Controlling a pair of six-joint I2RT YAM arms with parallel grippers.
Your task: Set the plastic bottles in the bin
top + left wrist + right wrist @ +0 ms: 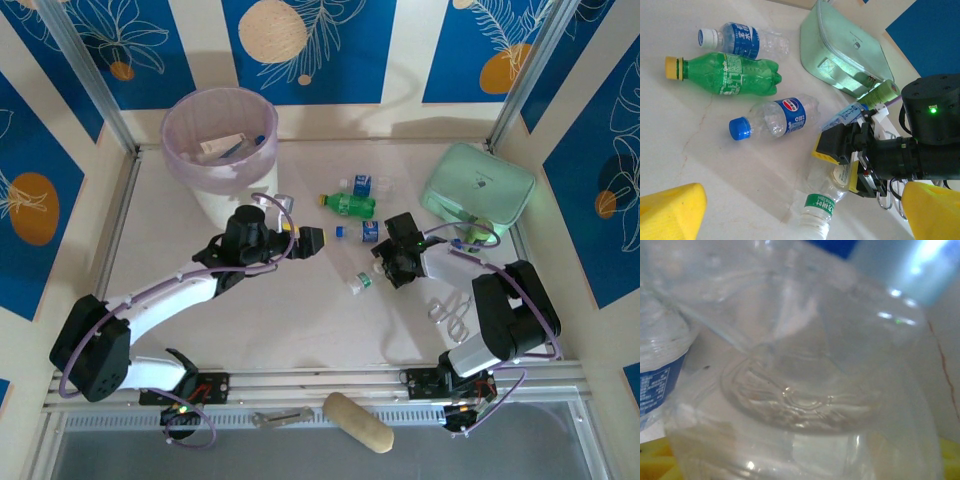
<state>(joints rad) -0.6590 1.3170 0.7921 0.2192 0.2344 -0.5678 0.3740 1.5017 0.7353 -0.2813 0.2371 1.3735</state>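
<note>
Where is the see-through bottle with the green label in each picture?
Top external: the clear green-label bottle lies in the middle, at the right gripper.
Left wrist: the clear green-label bottle is at bottom centre, white cap nearest.
Right wrist: the clear green-label bottle is close up, blurry, in the middle.
Shared landmark: the blue-capped bottle beside it; the blue label at the right wrist's left edge is probably the same bottle.
</note>
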